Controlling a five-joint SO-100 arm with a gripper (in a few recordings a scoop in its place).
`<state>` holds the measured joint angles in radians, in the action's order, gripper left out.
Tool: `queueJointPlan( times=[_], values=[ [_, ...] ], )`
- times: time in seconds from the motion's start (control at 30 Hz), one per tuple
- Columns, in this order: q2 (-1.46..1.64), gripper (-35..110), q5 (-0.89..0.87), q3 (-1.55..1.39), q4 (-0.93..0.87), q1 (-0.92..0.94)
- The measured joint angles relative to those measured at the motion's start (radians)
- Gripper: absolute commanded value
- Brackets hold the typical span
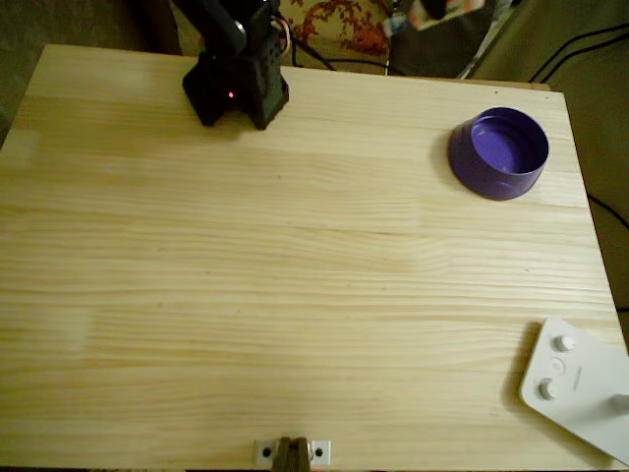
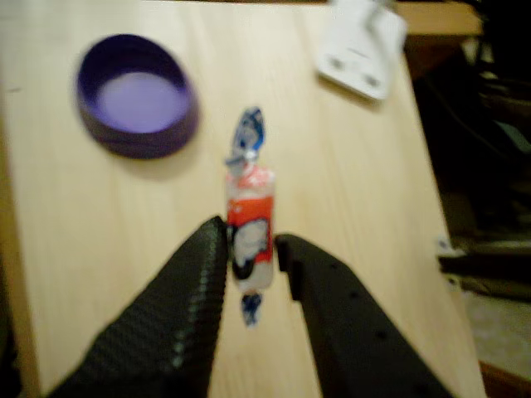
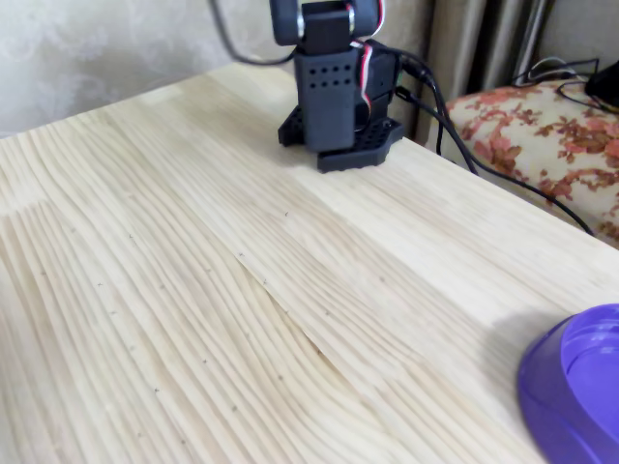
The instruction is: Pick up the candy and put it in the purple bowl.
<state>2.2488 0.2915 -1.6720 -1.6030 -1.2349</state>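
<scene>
Gripping the candy [image 2: 249, 236] between the two black fingers [image 2: 199, 282] of the gripper [image 2: 251, 261] in the wrist view, lifted off the tabletop [image 1: 295, 295] (wrapper upright-ish). Purple bowl [image 1: 499, 152] parked near the far right corner, white button device [image 1: 580, 388] at the near right corner.

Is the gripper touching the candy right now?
Touching. In the wrist view, both fingers of the gripper press the candy, lifted above the table.

Purple bowl [image 3: 580, 387] cut off at frame corner
</scene>
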Motion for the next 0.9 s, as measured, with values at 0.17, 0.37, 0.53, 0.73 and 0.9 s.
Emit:
queueJointPlan(
  times=[0.17, 0.37, 0.53, 0.73, 0.9],
  values=[
    [-0.083, 0, -0.026, 0.035, 0.057, -0.156],
    [-0.262, 0, -0.026, 0.11, 0.092, -0.259],
    [-0.474, 0, -0.025, 0.255, 0.094, -0.295],
    [-0.673, 0, 0.006, 0.38, 0.094, -0.295],
    [-0.799, 0, 0.026, 0.433, 0.112, -0.298]
  ],
)
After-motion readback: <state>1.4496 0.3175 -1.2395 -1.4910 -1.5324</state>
